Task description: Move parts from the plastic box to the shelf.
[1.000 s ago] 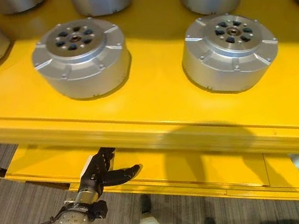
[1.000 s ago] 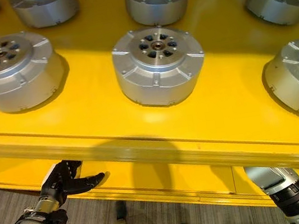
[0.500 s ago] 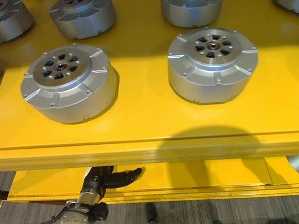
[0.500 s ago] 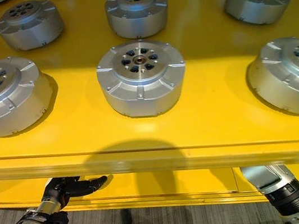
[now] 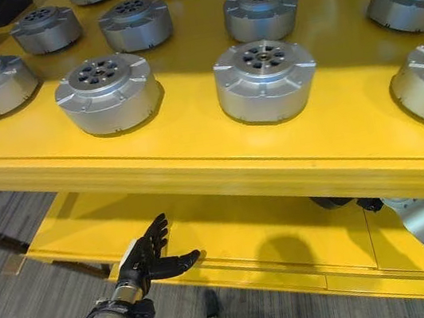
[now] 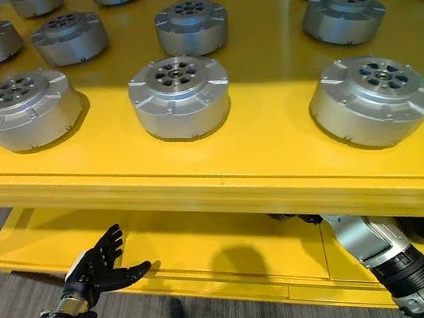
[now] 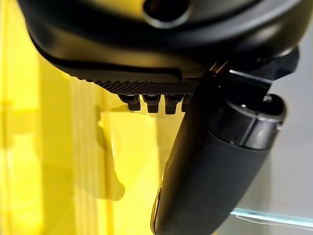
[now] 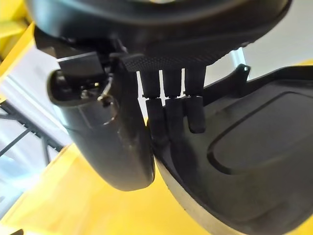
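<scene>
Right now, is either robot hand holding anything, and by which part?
The left robot hand holds nothing; its fingers are spread in front of the lower shelf. The right robot hand lies against a dark, rimmed object; whether it grips it cannot be told.

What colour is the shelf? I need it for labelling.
Bright yellow shelf, clearest in the left eye view.

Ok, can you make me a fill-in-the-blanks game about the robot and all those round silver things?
1. The round silver parts stand on a shelf whose colour is ____.
2. The left hand holds nothing, and its fingers are spread ____.
3. The right hand reaches in ____ the top board of the shelf.
4. Every part has a ring of small ____ in its top face.

Missing words: yellow; open; under; holes
</scene>
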You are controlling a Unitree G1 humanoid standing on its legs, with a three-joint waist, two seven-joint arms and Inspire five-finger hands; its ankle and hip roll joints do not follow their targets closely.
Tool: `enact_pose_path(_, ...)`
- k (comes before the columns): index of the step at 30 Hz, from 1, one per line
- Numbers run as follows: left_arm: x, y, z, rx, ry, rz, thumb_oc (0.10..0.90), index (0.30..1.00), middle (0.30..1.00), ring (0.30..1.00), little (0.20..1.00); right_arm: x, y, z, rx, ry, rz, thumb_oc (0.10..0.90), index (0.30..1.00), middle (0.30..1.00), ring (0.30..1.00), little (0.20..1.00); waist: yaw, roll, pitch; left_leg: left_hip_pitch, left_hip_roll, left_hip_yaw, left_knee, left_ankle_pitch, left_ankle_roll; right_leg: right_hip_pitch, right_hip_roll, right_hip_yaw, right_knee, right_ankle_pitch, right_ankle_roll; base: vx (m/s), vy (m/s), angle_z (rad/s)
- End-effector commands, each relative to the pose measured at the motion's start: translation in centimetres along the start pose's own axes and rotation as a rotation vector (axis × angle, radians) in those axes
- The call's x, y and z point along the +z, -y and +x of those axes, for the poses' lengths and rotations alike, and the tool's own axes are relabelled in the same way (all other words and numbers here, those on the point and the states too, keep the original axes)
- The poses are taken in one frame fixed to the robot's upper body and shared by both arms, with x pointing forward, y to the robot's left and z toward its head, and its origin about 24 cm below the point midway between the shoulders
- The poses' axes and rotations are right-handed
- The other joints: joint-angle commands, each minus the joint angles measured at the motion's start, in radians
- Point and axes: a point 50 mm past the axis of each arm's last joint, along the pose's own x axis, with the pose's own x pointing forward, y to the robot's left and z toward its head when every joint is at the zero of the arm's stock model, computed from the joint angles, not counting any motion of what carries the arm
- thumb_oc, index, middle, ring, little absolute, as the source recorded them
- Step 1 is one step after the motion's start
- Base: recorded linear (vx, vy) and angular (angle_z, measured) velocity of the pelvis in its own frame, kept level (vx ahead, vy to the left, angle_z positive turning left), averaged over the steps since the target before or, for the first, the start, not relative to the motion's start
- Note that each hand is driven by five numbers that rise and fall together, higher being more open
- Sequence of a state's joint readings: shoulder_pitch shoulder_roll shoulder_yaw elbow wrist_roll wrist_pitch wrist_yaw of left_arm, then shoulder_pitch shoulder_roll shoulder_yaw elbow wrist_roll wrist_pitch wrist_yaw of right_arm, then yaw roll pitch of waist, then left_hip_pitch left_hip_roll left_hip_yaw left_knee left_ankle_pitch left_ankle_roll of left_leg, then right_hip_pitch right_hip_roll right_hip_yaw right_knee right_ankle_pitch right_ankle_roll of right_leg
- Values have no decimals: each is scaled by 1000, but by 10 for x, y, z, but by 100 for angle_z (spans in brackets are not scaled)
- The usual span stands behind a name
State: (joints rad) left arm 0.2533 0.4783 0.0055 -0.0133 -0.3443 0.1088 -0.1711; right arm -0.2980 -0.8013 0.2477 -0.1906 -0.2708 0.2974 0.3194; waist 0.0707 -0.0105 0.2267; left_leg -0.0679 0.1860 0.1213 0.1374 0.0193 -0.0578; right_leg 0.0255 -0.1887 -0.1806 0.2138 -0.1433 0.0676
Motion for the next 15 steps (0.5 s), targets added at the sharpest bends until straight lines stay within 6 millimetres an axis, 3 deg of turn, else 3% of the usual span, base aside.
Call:
enact_pose_path(1,56,-10,13,15,255,35,900,1000,1000,1000,1000,35,50,2,-232,154,-101,400,300,300,300,300,-42,-8,-61,158,26,20,-146,32,-48,-4,50,-42,-54,74,18,-2,320,35)
enact_pose_path(9,42,-4,15,-6,185,30,900,1000,1000,1000,1000,39,48,9,-192,136,-85,400,300,300,300,300,-2,-18,-86,189,28,57,-220,32,-59,65,12,-110,-160,125,56,21,110,10)
enact_pose_path(15,34,-3,12,-3,166,31,900,1000,1000,1000,1000,50,46,6,-153,184,-115,400,300,300,300,300,7,-26,-80,189,13,73,-213,20,-55,73,5,-115,-186,140,67,3,11,1)
